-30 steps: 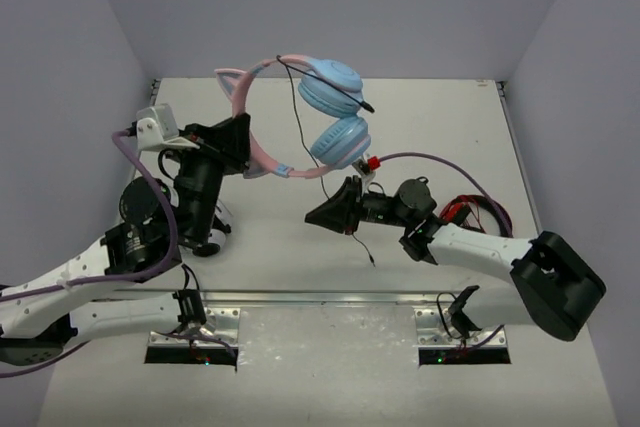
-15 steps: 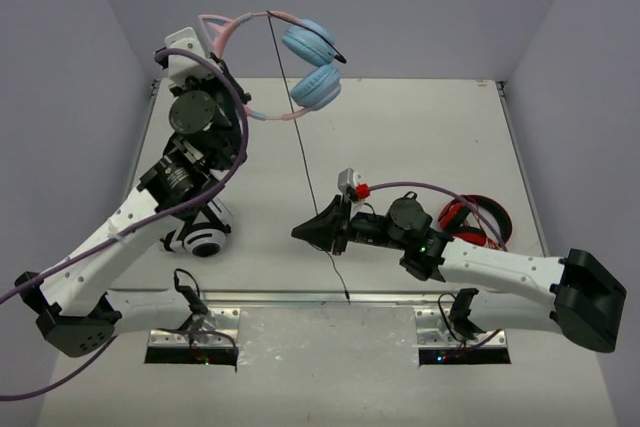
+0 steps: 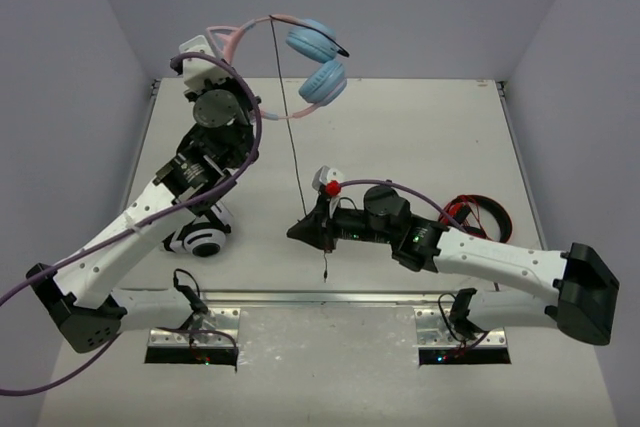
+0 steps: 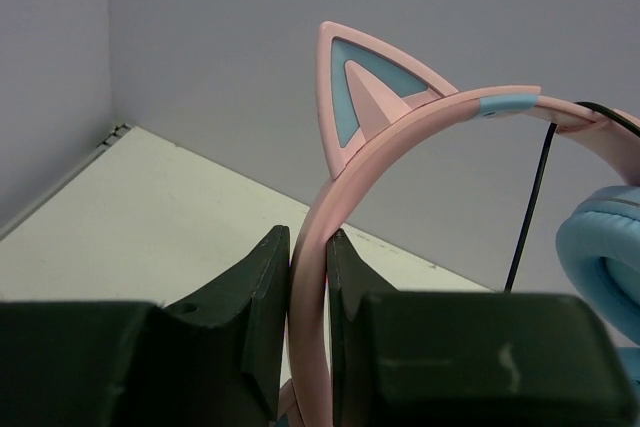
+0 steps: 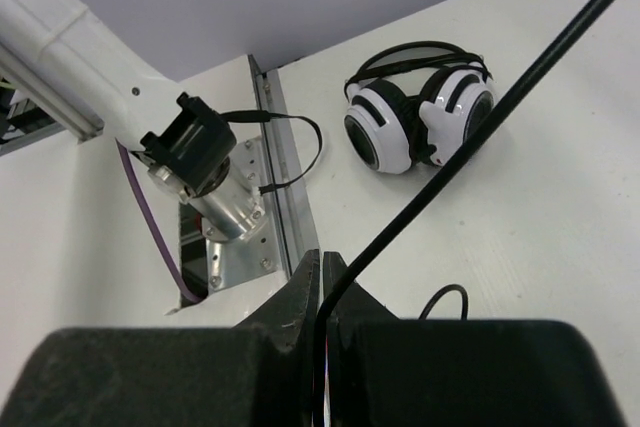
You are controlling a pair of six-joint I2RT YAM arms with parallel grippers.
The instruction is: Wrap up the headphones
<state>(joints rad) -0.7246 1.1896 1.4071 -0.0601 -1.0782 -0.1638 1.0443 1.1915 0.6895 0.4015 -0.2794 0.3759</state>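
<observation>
Up at 12 o'clock, left end effector (image 4: 308, 247) pinches the headphones (image 3: 322, 82), right end effector (image 5: 320, 269) pinches the cable (image 3: 287, 117); hold it tight while winding.

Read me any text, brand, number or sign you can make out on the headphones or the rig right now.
No readable text in any view.
pink headphones: headband and cat ear plain, no print showing.
black-and-white headphones: no logo legible; any marking is too small to read.
red-and-black headphones: partly hidden by the right arm, nothing readable.
Arms and base plates: no legible labels.
</observation>
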